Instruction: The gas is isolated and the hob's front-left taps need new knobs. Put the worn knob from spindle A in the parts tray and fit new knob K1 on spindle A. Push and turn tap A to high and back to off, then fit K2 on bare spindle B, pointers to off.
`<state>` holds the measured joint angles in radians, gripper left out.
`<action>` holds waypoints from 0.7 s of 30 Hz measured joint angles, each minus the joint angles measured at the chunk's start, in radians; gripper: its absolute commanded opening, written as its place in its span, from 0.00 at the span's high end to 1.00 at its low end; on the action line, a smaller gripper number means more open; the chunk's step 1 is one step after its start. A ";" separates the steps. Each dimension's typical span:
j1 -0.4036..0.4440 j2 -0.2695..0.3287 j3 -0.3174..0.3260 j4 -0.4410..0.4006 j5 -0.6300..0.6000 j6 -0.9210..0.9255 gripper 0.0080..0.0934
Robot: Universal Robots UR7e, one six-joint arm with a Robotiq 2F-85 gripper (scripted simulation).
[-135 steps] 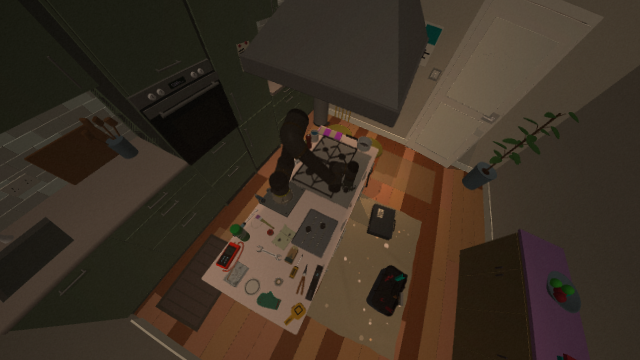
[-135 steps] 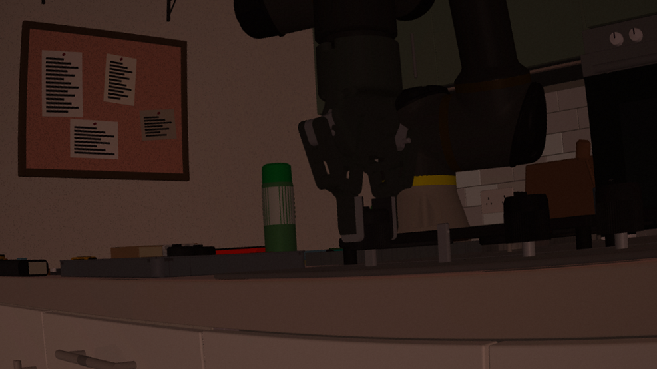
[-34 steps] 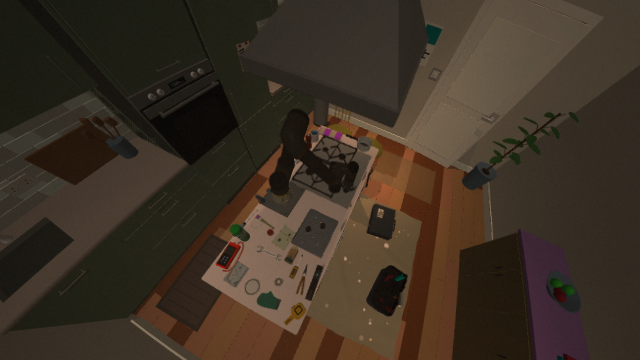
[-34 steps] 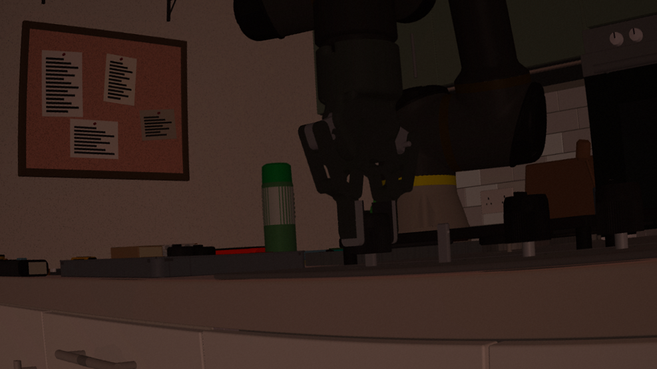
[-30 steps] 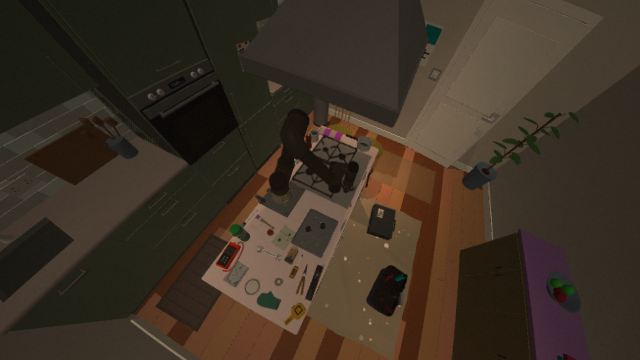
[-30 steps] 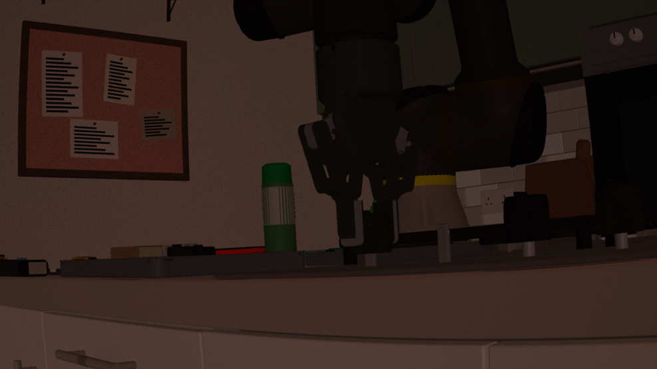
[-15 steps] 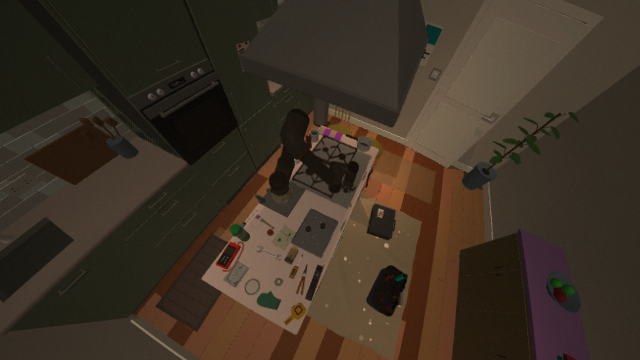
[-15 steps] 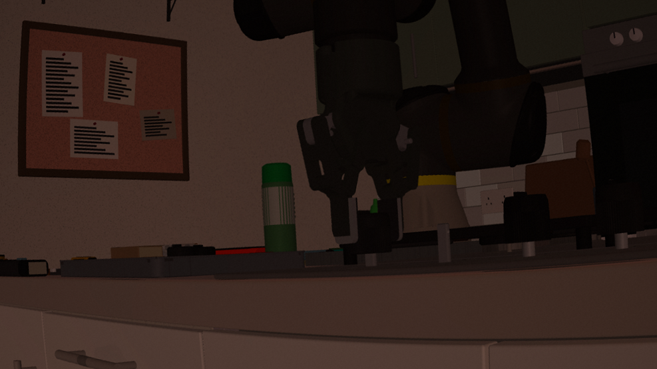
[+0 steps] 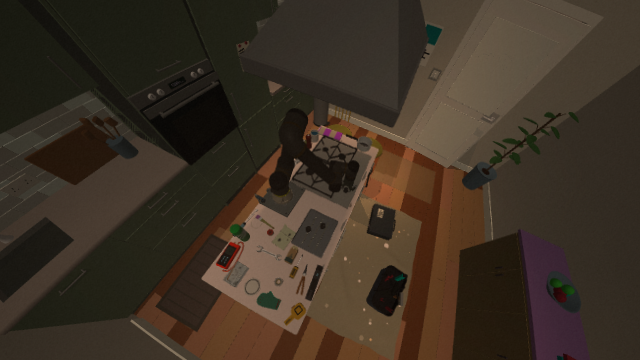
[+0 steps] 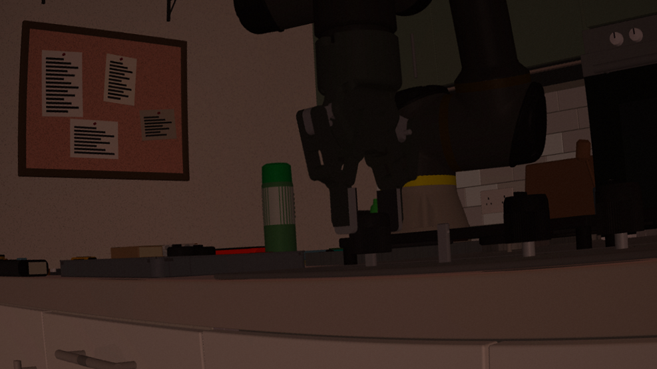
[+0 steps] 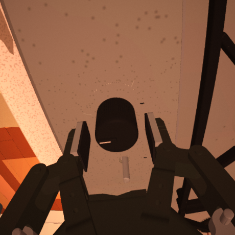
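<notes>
A dark ribbed knob (image 11: 116, 124) sits on a spindle at the hob's front-left corner, and a bare grey spindle (image 11: 125, 169) stands apart from it on the same panel. The knob (image 10: 368, 235) has a pale pointer line on its top. The grey parts tray (image 9: 315, 232) lies on the worktop in front of the hob (image 9: 327, 167), with two small dark knobs in it. My gripper (image 11: 116, 139) hangs straight over the knob on the spindle, a finger on either side of it. The gripper (image 10: 368, 214) is open and holds nothing.
The extractor hood (image 9: 340, 55) hangs low over the hob. Black pan supports (image 11: 207, 97) run along the panel's right side. A green bottle (image 10: 279, 208) stands behind the tray, and tools (image 9: 270, 270) lie spread over the worktop. The worktop's front edge runs close by the knob.
</notes>
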<state>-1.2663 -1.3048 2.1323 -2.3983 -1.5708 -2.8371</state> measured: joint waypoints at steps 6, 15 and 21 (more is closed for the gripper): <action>0.000 -0.019 -0.008 0.027 0.000 0.000 0.41; 0.000 -0.046 -0.022 0.068 0.000 0.000 0.41; 0.000 -0.058 -0.028 0.085 0.000 0.000 0.41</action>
<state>-1.2662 -1.3626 2.1041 -2.3132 -1.5708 -2.8371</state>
